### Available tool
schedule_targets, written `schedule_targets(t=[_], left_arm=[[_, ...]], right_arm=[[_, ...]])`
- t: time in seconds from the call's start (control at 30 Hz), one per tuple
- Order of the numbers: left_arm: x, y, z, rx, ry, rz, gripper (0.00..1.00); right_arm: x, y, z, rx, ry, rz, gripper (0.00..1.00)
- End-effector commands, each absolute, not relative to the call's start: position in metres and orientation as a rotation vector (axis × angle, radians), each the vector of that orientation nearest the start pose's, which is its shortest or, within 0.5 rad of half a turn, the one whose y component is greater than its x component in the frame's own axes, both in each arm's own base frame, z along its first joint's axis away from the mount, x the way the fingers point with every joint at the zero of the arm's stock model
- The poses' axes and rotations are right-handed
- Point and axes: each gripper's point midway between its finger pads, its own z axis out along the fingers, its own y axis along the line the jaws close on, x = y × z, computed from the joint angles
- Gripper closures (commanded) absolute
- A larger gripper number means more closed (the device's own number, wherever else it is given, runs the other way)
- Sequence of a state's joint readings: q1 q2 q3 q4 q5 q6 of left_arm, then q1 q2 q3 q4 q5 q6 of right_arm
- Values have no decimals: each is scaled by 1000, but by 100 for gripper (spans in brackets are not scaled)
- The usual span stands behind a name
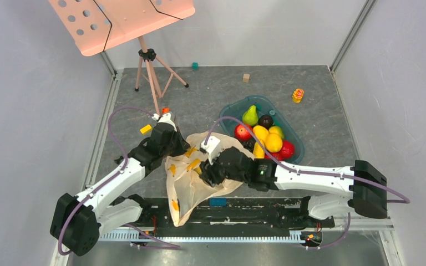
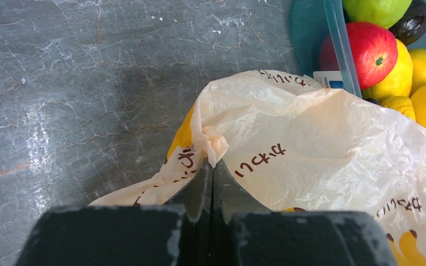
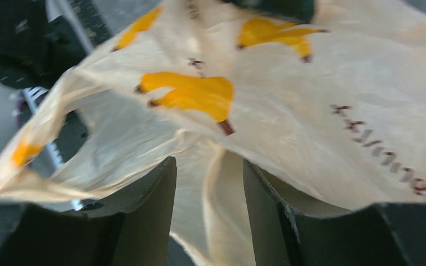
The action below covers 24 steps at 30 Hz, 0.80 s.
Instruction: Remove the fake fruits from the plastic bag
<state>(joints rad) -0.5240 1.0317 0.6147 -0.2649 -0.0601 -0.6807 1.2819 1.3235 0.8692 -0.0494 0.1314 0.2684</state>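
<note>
The plastic bag [image 1: 191, 185], cream with printed yellow bananas, lies crumpled between my two arms. My left gripper [image 1: 184, 145] is shut on a bunched edge of the bag [image 2: 310, 138], pinched at the tips of the left gripper [image 2: 213, 163]. My right gripper [image 1: 204, 173] is over the bag's middle. In the right wrist view the right gripper [image 3: 209, 166] has its jaws apart, with a loose fold of the bag [image 3: 288, 111] between them. Fake fruits lie in the teal tray [image 1: 230, 111]: a green pear [image 1: 249, 115], a red apple [image 2: 373, 50] and a lemon [image 1: 273, 142]. The bag's inside is hidden.
A dark plum [image 1: 265, 121] sits in the tray too. A pink music stand [image 1: 122, 19] on a tripod stands at the back left. Small blocks [image 1: 194, 65] and a yellow toy [image 1: 298, 95] lie far back. A yellow piece [image 1: 145, 129] is by the left arm.
</note>
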Motion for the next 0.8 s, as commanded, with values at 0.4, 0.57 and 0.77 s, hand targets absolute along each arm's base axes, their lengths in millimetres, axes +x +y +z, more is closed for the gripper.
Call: schedule_targets(t=[0.4,0.57,0.77], left_arm=[[269,-176,101,-183,2308,-575,98],[267,-178,92,-175,2330,-579,98],[265,-177,86,-177,2339,-575,98]], right_arm=[[189,373,129,-1110,1929,642,26],[199,374,116,-1120,1935,601,8],[210,381,107,-1125,1931,589,3]])
